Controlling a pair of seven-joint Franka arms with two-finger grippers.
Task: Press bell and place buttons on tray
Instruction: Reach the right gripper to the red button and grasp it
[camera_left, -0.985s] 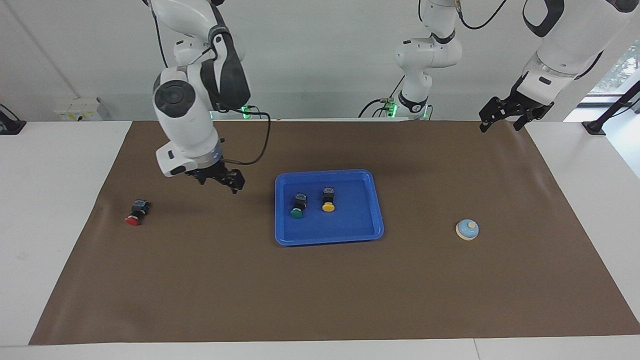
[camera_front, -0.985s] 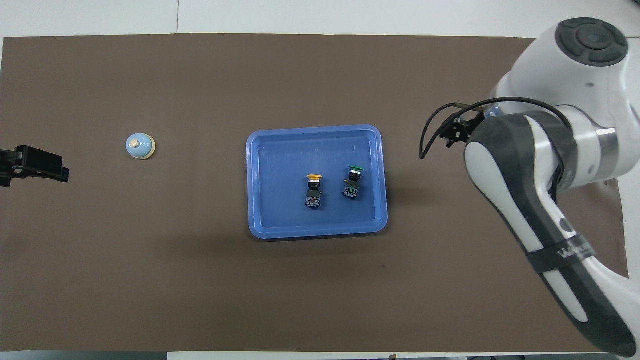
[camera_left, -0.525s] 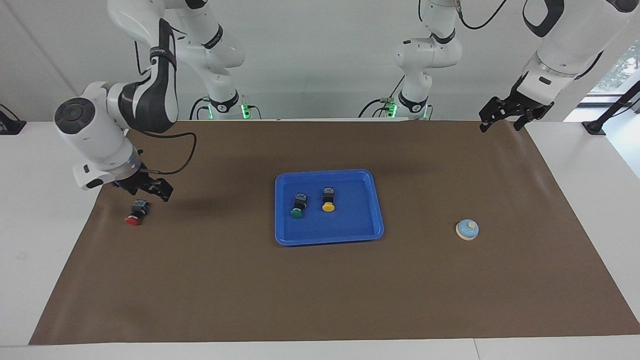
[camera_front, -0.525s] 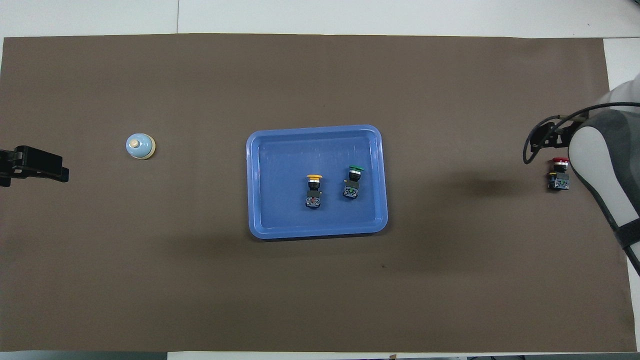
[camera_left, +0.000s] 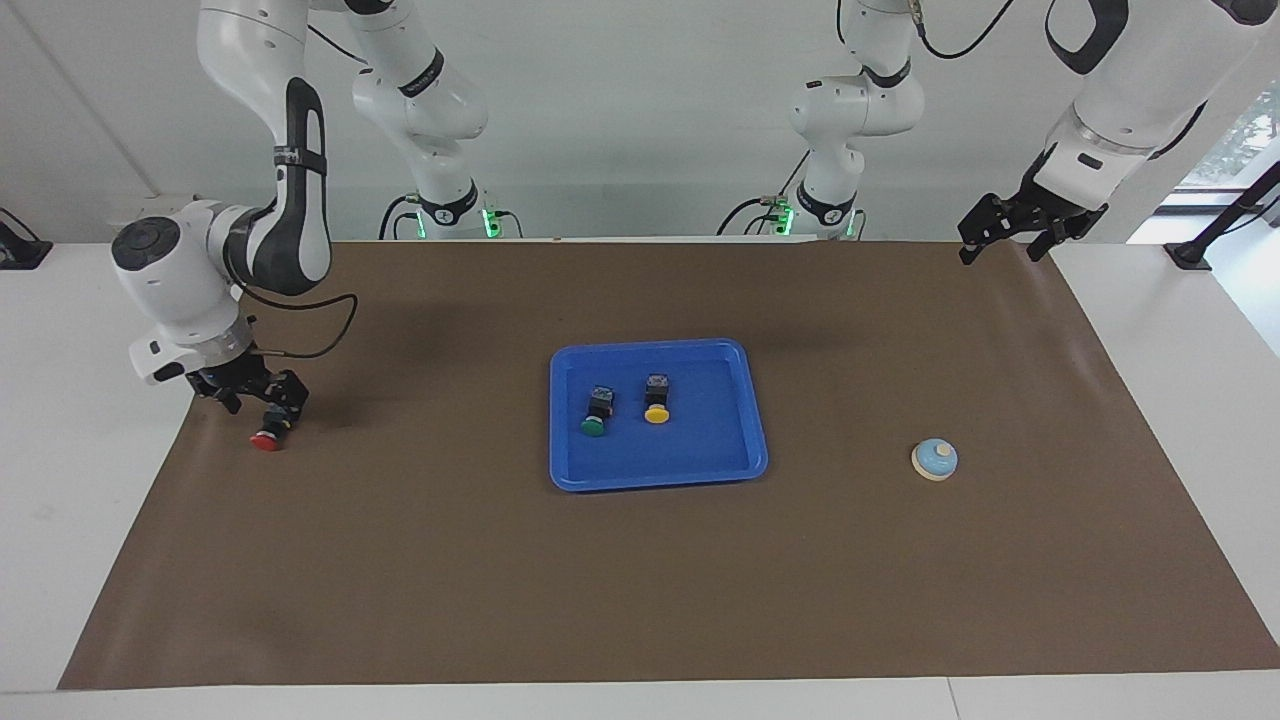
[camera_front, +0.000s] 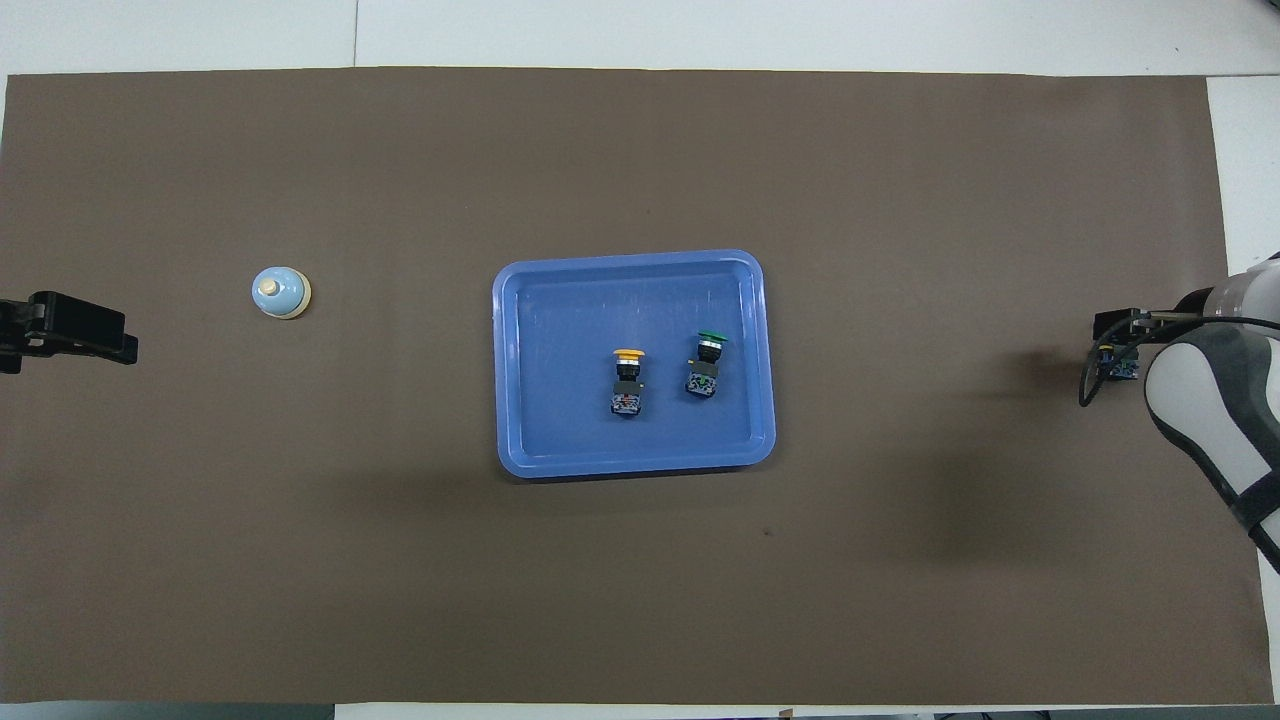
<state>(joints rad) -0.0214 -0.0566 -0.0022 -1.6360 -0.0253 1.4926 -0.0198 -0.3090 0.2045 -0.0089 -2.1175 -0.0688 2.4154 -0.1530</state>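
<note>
At the right arm's end of the brown mat, the right gripper (camera_left: 262, 400) sits low over the black-bodied red-capped push-button (camera_left: 267, 438); its fingers are still open above the body, no grip yet. Only the facing view shows the red cap. Toward the middle, the shallow blue plastic tray (camera_left: 740, 420) holds the green-capped button (camera_left: 594, 422) and yellow-capped button (camera_left: 656, 410). Past the tray sits the light-blue domed bell (camera_left: 935, 459). The left gripper (camera_left: 1010, 232) waits, state unclear.

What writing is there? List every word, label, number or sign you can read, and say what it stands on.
No text can be read anywhere.
Coloured labels on the bodies of the yellow button and the green button: too small to read.
Red button: no marking can be made out.
Tray and bell: no print visible.
</note>
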